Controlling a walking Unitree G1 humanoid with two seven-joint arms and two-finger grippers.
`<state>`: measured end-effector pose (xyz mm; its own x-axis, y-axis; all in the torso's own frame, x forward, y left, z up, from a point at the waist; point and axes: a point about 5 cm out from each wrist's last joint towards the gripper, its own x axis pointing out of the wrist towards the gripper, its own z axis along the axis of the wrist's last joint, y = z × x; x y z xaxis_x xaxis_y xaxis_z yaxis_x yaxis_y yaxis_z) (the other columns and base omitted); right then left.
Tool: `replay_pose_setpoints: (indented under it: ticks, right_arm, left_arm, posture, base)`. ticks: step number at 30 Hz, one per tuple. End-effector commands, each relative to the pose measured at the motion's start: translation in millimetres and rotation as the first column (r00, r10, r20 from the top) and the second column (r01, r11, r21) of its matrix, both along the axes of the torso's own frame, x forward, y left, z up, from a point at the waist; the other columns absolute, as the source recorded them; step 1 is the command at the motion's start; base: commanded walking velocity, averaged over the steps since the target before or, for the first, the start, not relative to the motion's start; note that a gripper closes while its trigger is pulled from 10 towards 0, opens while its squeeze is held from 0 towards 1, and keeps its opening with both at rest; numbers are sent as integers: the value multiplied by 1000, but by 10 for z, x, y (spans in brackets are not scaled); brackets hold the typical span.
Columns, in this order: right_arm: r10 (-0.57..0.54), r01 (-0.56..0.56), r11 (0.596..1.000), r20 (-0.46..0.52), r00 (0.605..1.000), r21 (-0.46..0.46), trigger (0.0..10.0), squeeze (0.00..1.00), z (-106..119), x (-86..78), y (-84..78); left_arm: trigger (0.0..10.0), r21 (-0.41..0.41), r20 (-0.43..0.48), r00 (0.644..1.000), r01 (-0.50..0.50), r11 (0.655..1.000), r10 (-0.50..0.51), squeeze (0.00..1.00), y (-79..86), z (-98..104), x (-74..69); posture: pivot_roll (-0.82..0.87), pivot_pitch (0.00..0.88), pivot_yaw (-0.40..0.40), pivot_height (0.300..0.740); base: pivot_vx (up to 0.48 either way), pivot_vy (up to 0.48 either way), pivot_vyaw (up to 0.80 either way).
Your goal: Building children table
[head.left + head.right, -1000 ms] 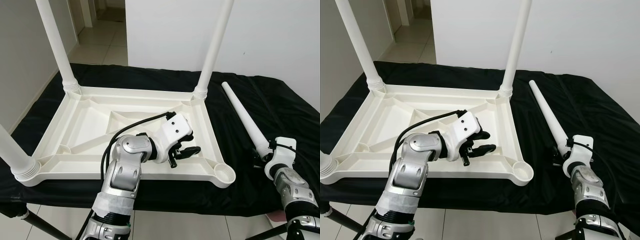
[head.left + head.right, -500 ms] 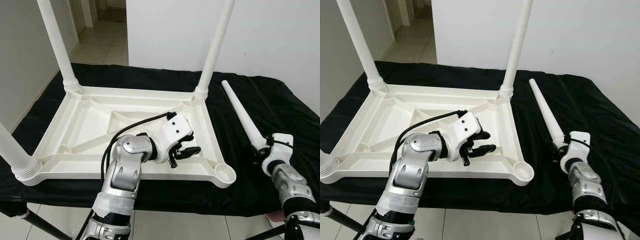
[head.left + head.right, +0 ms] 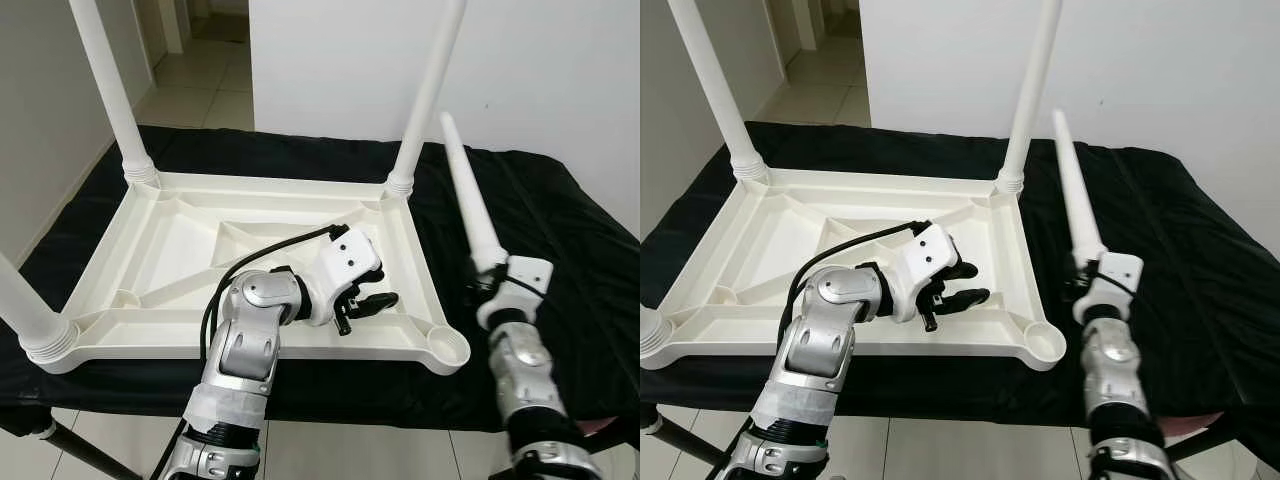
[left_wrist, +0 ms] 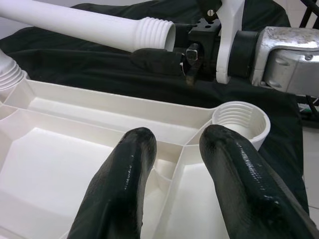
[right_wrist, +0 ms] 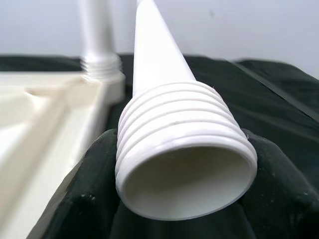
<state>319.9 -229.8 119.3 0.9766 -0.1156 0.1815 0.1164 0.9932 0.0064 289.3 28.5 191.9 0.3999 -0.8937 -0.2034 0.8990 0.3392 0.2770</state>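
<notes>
Beyond frame top, table legs (image 3: 106,85) cut (two).

empty corner socket (image 3: 447,346) stands unobstructed, just beside the left gripper (image 3: 368,303).

- Running off the top edge: two upright legs (image 3: 108,85) at upper left and upper centre.
- Getting cropped at the left edge: near-corner leg (image 3: 25,305).
- Hiding the right gripper (image 3: 482,290) fingertips: loose leg (image 3: 467,195).
</notes>
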Motion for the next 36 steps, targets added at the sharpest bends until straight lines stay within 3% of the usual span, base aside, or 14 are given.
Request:
replay_pose_setpoints:
  ticks: [1,7,8,9,10,11,13,14,15,16,24,28,31,36]
  right_arm:
    - [22,-23,1000,60,998,14,10000,0,98,13,39]
    - [26,-26,1000,86,996,-4,10000,0,151,22,38]
    - [29,-29,1000,101,994,-8,7373,0,183,25,32]
    - [22,-22,1000,119,993,-8,3765,0,221,27,22]
    - [22,-22,1000,119,993,-8,3765,0,221,27,22]
    - [14,-15,1000,143,990,1,0,0,272,34,13]
    - [14,-15,1000,143,990,1,0,0,272,34,13]
    - [-6,7,1000,189,982,-5,2039,0,398,61,9]
    - [-6,7,1000,189,982,-5,2039,0,398,61,9]
    - [-16,18,1000,227,974,-7,10000,0,508,88,13]
    - [38,-7,998,494,869,-65,10000,0,1347,159,176]
    - [46,-8,997,519,854,-74,10000,0,1432,155,198]
    - [121,-31,987,594,795,-160,10000,0,1707,100,332]
    - [174,-46,974,601,780,-223,10000,0,1753,65,412]
  left_arm:
    - [10000,-176,122,932,-319,931,342,0,-91,287,182]
    - [10000,-184,124,928,-326,927,351,0,-93,291,186]
    - [10000,-186,125,927,-328,926,353,0,-91,293,186]
    - [10000,-189,125,926,-330,925,356,0,-88,295,187]
    - [10000,-189,125,926,-330,925,356,0,-88,295,187]
    - [10000,-190,125,926,-331,924,357,0,-83,298,187]
    - [10000,-190,125,926,-331,924,357,0,-83,298,187]
    - [10000,-194,127,925,-332,923,359,0,-71,307,193]
    - [10000,-194,127,925,-332,923,359,0,-71,307,193]
    - [10000,-196,128,924,-332,923,360,0,-65,313,198]
    - [10000,-201,133,922,-334,921,363,0,-33,347,219]
    - [10000,-201,134,922,-333,921,363,0,-30,349,221]
    - [10000,-205,135,921,-336,919,366,0,-8,361,234]
    - [10000,-213,131,918,-343,915,374,0,20,377,252]
  posture:
    - [-38,0,-59,740]
    - [-32,0,-71,740]
    - [-31,0,-72,740]
    - [-31,0,-72,740]
    - [-31,0,-72,740]
    - [-31,0,-72,740]
    - [-31,0,-72,740]
    - [-29,0,-69,740]
    - [-29,0,-69,740]
    - [-29,0,-69,740]
    - [-26,0,-58,740]
    - [-26,0,-58,740]
    - [-24,0,-55,740]
    - [-24,0,-56,740]
  base:
    - [0,0,0]
    - [0,0,0]
    - [0,0,0]
    - [0,0,0]
    - [0,0,0]
    - [0,0,0]
    - [0,0,0]
    - [0,0,0]
    - [0,0,0]
    - [0,0,0]
    - [0,0,0]
    - [0,0,0]
    - [0,0,0]
    - [0,0,0]
